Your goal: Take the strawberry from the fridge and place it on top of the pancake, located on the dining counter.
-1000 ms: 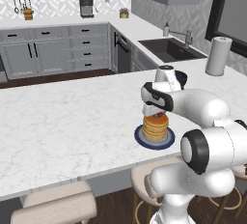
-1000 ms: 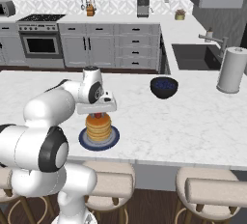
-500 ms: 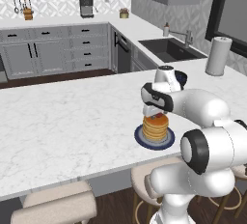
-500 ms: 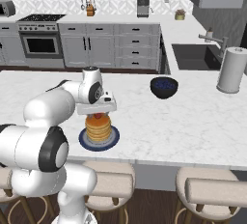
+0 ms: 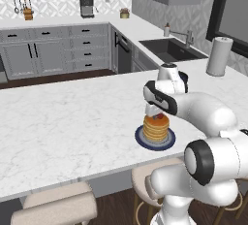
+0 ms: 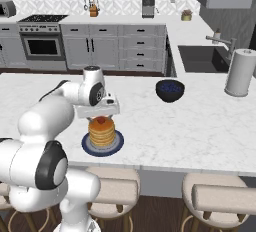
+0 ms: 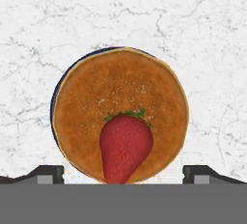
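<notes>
In the hand view, the small red strawberry with its green leafy cap (image 7: 126, 149) lies in the lower middle of the frame, on the top of the round golden-tan pancake stack (image 7: 120, 100). A sliver of the dark blue plate (image 7: 52, 109) shows at the stack's left edge, and the white grey-veined marble dining counter (image 7: 207, 35) surrounds it all. The 2 dark fingertips (image 7: 46, 174) stand far apart at the bottom corners, well clear of the fruit on either side: the gripper (image 7: 123, 175) is spread wide and grips nothing.

In the left base view the gripper (image 5: 154, 110) hangs just above the pancake stack (image 5: 155, 128), right of frame centre, with a speck of red strawberry (image 5: 159, 116) on top. In the right base view the same stack (image 6: 102, 132) sits left of centre under the hand, with a dark blue bowl (image 6: 170, 90) well apart toward the upper right.

The open gripper is above the strawberry, so the step in hand is likely reaching down to grasp it. Doing it well means coming straight down with the fingers kept wide, so that neither pad brushes the berry. It sits off centre on the stack and may roll if nudged, so any sideways swing should come while the tips are still clear above it.
</notes>
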### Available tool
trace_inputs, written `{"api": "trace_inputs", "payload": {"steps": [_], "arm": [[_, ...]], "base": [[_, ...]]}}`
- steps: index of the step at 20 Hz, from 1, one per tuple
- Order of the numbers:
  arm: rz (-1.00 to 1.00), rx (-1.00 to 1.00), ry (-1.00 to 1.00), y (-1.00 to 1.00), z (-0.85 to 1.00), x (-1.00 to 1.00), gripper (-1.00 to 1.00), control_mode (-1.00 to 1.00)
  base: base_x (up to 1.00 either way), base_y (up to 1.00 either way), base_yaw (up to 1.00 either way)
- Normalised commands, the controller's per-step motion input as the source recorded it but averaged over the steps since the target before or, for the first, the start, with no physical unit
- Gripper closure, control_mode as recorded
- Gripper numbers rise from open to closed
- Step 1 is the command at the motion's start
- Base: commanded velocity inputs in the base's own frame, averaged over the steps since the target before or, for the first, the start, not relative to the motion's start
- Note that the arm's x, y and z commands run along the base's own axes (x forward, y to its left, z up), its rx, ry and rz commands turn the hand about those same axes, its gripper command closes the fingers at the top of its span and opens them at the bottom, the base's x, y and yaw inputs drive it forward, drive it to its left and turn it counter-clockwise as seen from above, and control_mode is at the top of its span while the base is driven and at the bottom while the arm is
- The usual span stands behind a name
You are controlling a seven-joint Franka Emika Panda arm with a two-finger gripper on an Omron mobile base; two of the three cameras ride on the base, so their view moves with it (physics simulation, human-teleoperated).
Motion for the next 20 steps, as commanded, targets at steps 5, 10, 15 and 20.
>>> {"api": "trace_inputs", "payload": {"steps": [5,10,15,20], "arm": [[0.0,0.0,-0.04,0.0,0.48,-0.57,-1.0,-1.0],[0.0,0.0,-0.04,0.0,0.32,-0.52,-1.0,-1.0],[0.0,0.0,-0.06,0.0,0.17,-0.45,-1.0,-1.0],[0.0,0.0,-0.11,0.02,0.0,-0.27,-1.0,-1.0]], "base": [[0.0,0.0,0.0],[0.0,0.0,0.0],[0.0,0.0,0.0],[0.0,0.0,0.0]]}}
